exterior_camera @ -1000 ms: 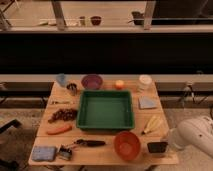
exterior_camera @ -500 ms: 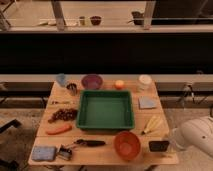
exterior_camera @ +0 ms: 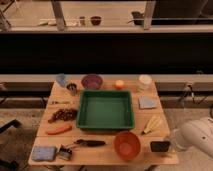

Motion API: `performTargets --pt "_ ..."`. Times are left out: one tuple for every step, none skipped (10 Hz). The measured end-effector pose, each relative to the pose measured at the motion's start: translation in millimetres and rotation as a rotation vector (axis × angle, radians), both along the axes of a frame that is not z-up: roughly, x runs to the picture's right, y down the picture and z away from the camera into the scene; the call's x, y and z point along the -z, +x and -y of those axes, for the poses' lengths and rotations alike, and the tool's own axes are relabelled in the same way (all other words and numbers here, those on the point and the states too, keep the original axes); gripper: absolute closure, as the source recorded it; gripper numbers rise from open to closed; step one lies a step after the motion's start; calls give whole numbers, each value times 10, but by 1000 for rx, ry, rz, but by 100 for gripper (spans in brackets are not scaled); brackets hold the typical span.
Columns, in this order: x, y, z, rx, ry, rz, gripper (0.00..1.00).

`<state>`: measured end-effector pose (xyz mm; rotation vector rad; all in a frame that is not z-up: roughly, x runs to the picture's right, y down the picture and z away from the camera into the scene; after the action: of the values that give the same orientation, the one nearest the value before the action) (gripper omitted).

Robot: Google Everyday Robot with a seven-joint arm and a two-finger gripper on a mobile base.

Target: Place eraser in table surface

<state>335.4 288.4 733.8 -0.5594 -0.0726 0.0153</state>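
Observation:
The eraser [exterior_camera: 160,146], a small flat black block, is at my gripper's fingers, just above the light wooden table surface [exterior_camera: 145,117] near its front right corner, just right of the orange-brown bowl [exterior_camera: 126,145]. My gripper [exterior_camera: 173,144] is at the end of the white arm [exterior_camera: 199,137] that comes in from the lower right. It sits right beside the eraser's right end, at the table's right edge.
A green tray [exterior_camera: 105,110] fills the table's middle. Around it are a blue-grey sponge [exterior_camera: 44,153], a carrot [exterior_camera: 58,129], grapes [exterior_camera: 62,115], a purple bowl [exterior_camera: 91,81], an orange [exterior_camera: 119,84], a white cup [exterior_camera: 145,81], a grey pad [exterior_camera: 148,102] and a banana [exterior_camera: 152,125].
The white arm has shifted slightly at the lower right. The eraser has moved slightly right with it.

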Motion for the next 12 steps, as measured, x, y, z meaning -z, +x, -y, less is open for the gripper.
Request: performTargets --pt "-28 10 -16 2 -5 -1 62" --pt "-70 4 -33 2 -12 -3 44" --pt "-73 19 -49 4 -19 -8 32" --pt "-73 23 -56 3 -22 -10 24" --pt "-79 13 -52 5 -23 -9 20" --pt "-83 7 -54 6 -24 -8 20" --pt "-83 7 -57 6 -25 -8 20" --pt "-87 7 -80 6 -30 -8 20" --pt "-86 2 -80 7 -32 -7 20" --pt "-85 2 -83 9 -32 -6 20" --pt "-88 -5 -85 10 -33 -3 20" --pt "-80 -9 -84 13 -33 -3 20"
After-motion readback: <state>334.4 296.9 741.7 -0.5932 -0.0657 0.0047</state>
